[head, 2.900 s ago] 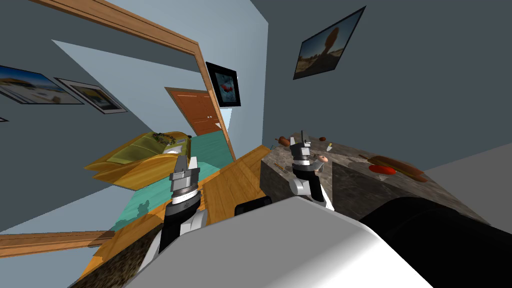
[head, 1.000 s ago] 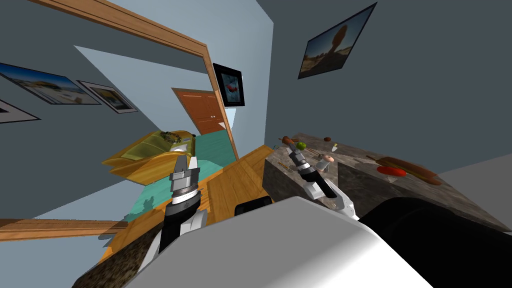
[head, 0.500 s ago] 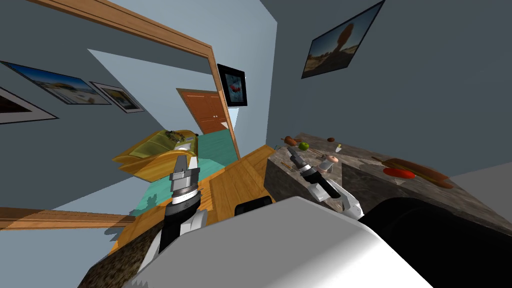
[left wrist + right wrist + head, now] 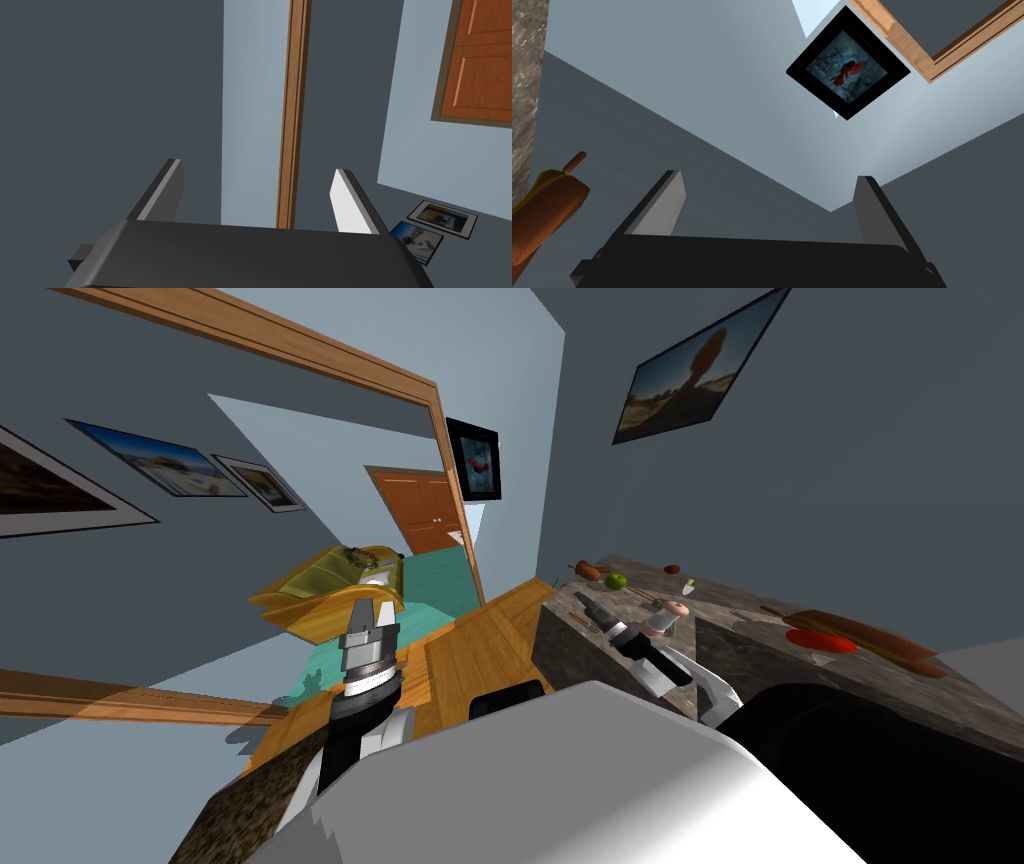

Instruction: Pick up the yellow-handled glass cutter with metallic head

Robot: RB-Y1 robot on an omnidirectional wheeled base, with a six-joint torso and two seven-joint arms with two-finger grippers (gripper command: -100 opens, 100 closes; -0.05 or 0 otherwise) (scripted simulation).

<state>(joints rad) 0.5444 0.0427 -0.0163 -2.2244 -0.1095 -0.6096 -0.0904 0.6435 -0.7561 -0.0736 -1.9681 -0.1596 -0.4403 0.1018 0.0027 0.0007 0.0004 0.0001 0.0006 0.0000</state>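
Note:
A small tool with a yellow handle and pale head [image 4: 688,587], likely the glass cutter, lies far back on the stone counter [image 4: 740,658]. My right gripper [image 4: 582,601] hangs over the counter's near left corner, well short of and left of that tool. In the right wrist view the right gripper [image 4: 768,175] stands open with nothing between its fingers, and a brown hot dog in a bun lies just beside it. My left gripper [image 4: 372,613] is raised over the wooden floor, away from the counter; the left wrist view shows the left gripper [image 4: 257,166] open and holding nothing.
On the counter are a brown hot dog in a bun, a green apple [image 4: 615,581], a small shaker [image 4: 670,613], a thin stick [image 4: 580,618], a red plate [image 4: 820,640] and a long brown roll [image 4: 870,633]. A yellow sofa [image 4: 330,588] stands beyond a doorway at left.
My right arm has swung from upright to slanting low toward the counter's left end, uncovering the green apple. My head view has shifted slightly. The left arm has held still.

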